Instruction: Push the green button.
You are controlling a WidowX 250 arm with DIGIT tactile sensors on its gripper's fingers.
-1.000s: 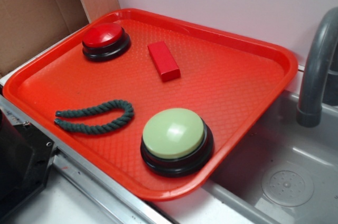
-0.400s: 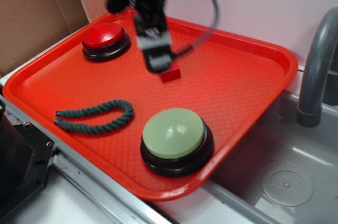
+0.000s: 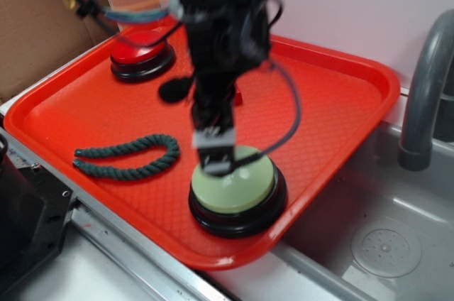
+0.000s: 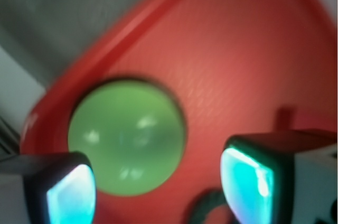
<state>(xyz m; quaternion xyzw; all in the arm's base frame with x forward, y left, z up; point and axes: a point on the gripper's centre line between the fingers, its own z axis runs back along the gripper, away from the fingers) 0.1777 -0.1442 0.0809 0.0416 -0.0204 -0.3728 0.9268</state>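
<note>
The green button (image 3: 241, 187), a large pale-green dome on a black base, sits near the front edge of the red tray (image 3: 340, 102). My gripper (image 3: 213, 162) is blurred and hangs right over the button's left part; I cannot tell if it touches. In the wrist view the button (image 4: 127, 137) lies ahead, between and above my two fingertips. The gripper (image 4: 158, 192) is open and empty, its jaws wide apart.
A smaller red button (image 3: 138, 59) stands at the tray's back left. A dark green rope (image 3: 128, 157) lies at the front left. A red block (image 3: 234, 96) is mostly hidden behind the arm. A sink (image 3: 383, 237) and grey faucet (image 3: 425, 88) are on the right.
The arm came into view from the back and swept forward over the red block to the green button. Nothing on the tray has moved.
</note>
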